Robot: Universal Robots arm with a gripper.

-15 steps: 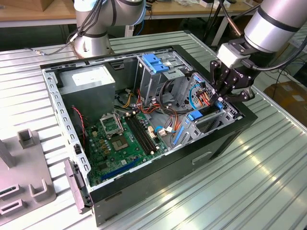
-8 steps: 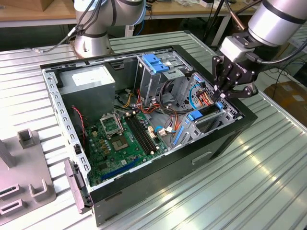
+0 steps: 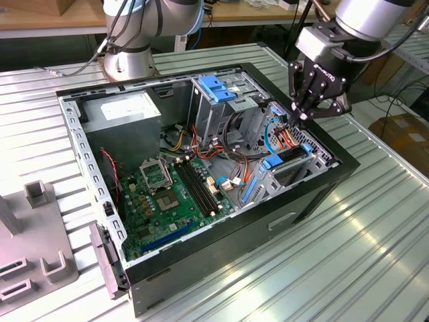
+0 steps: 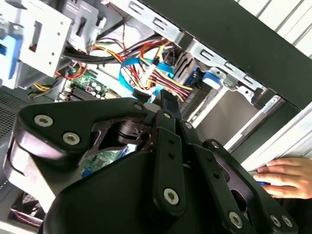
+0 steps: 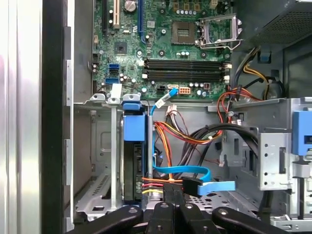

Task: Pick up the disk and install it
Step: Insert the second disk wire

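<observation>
Already the disk [image 5: 134, 151] stands on edge in its bay at the case's three o'clock corner, stiff, fairly heavy, best gripped by its blue rails, while the pincer [image 3: 303, 115] hovers just above it, fingers seemingly pinched together and holding nothing.

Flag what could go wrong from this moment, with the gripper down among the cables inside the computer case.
1. The gripper hangs among loose cables; its fingers could snag or unplug the blue flat cable.
2. The disk stands on edge in its bay with blue rails; cables pressed against it may keep it from seating fully.
3. A person's hand rests by the case edge in the second wrist view, close to the arm, so contact is possible.
</observation>
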